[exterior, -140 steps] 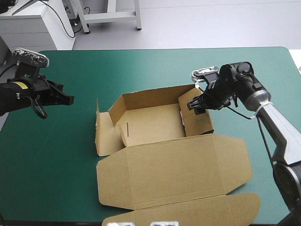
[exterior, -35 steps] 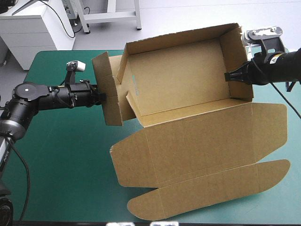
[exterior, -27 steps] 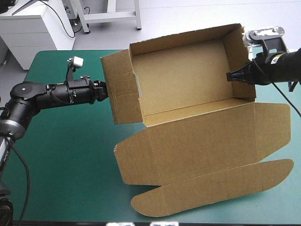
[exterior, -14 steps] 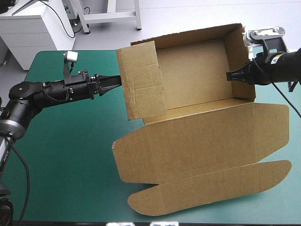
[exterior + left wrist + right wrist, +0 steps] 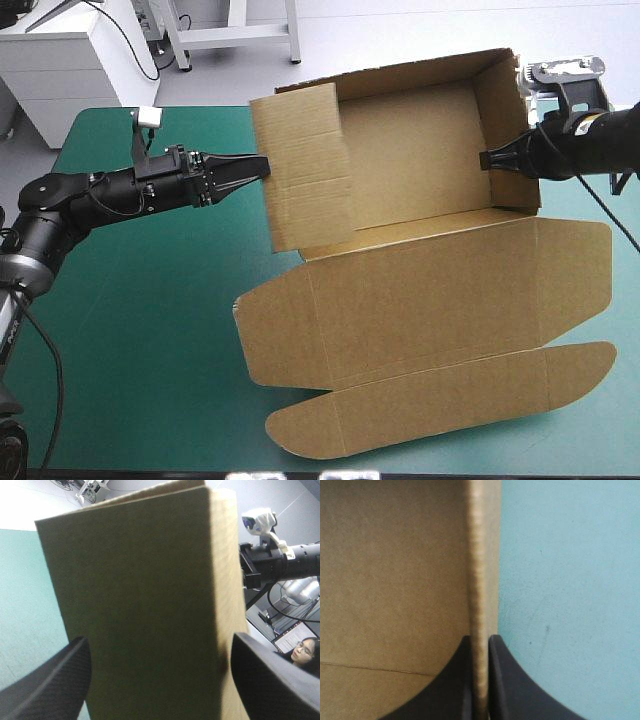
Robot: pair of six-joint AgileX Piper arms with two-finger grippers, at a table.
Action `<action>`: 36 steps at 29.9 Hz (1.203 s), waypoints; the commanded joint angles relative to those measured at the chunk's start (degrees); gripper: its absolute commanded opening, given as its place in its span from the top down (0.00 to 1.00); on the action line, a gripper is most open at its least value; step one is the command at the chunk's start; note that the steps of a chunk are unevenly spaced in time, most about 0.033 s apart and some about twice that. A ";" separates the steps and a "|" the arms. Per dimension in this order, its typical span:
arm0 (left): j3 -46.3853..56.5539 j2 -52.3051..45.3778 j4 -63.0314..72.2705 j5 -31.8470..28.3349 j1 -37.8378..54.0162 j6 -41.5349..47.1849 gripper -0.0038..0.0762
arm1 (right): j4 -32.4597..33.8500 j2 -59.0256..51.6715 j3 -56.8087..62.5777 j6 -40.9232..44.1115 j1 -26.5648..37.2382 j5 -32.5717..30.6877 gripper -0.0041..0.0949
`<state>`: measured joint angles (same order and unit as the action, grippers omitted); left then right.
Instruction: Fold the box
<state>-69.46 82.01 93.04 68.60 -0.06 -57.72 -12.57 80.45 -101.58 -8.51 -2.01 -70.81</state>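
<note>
1. High view: the box (image 5: 420, 150) is up off the table (image 5: 130, 330) over its far side, tray tipped open toward the camera.
   - My right claw (image 5: 487, 160) is clamped on the right wall (image 5: 505, 130).
   - My left claw (image 5: 255, 165) noses into the left end flap (image 5: 305, 170), which leans in over the tray.
   - The far and right walls are up.
   - The lid (image 5: 430, 300) spreads flat on the near side, its rounded tuck strip nearest.
   - I'd call it midway: the flap is not yet tucked, and the left end is unfinished.
2. Left wrist view: my left claw (image 5: 160, 637) has its fingers wide apart, gripping nothing. The flap (image 5: 145, 605) stands broad just ahead of them and hides the tray behind it. I can't tell if anything there has locked.
3. Right wrist view: my right claw (image 5: 480, 647) is pinched all but together on the wall's edge (image 5: 480, 555). There is brown board on one side and teal-green cover (image 5: 560, 580) on the other. The wall's lower fold is cut off here.
</note>
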 commanded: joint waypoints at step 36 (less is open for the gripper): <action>-23.71 -1.85 -47.79 -17.76 -16.57 33.54 0.25 | 1.06 0.93 -1.95 10.79 -7.66 12.71 0.96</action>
<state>-91.27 82.01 47.48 54.58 -15.16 -28.64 -8.54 82.98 -101.58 1.45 -9.51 -63.28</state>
